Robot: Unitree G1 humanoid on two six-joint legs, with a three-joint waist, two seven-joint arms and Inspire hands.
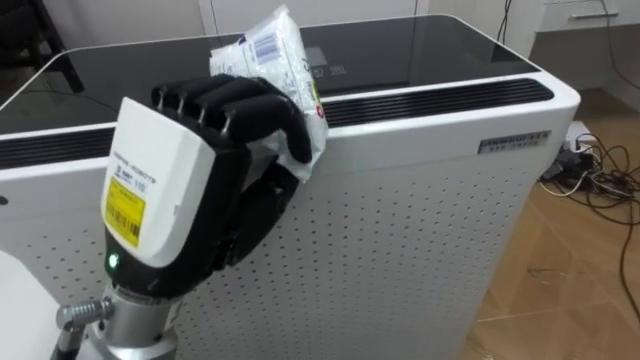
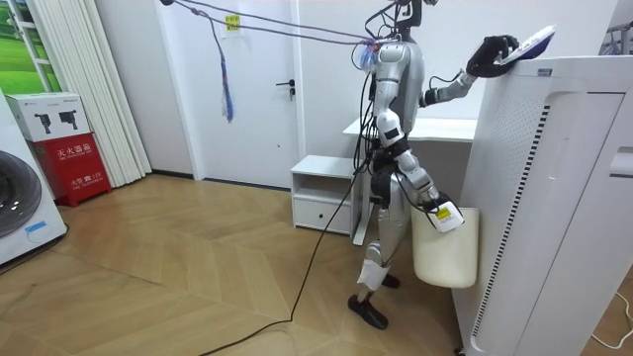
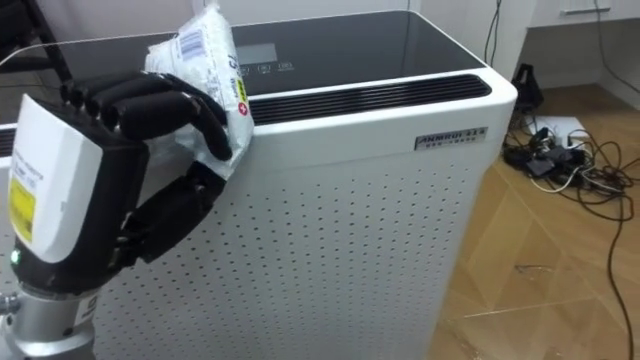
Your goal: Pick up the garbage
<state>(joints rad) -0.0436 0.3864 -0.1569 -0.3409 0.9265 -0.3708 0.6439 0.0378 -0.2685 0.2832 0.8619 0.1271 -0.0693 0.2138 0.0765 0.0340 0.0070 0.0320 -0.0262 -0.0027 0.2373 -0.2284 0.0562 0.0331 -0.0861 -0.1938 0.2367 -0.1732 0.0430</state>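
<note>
Left eye view: the left robot hand (image 1: pixel 190 150) has its fingers curled around a crumpled white wrapper (image 1: pixel 272 52), at the top edge of a white appliance (image 1: pixel 420 230). The right robot hand (image 2: pixel 441 211) hangs low beside a pale bin (image 2: pixel 445 255), grip unclear.

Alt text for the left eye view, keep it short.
The robot's left hand, fingers curled round a crumpled white wrapper, holds it at the top edge of a white perforated appliance. Tangled cables lie on the wood floor at right.

A tall white perforated appliance with a glossy black top (image 1: pixel 420 230) is seen, with tangled dark cables (image 1: pixel 595 170) spread on the wooden plank floor (image 1: pixel 560 290) beside its right corner.
</note>
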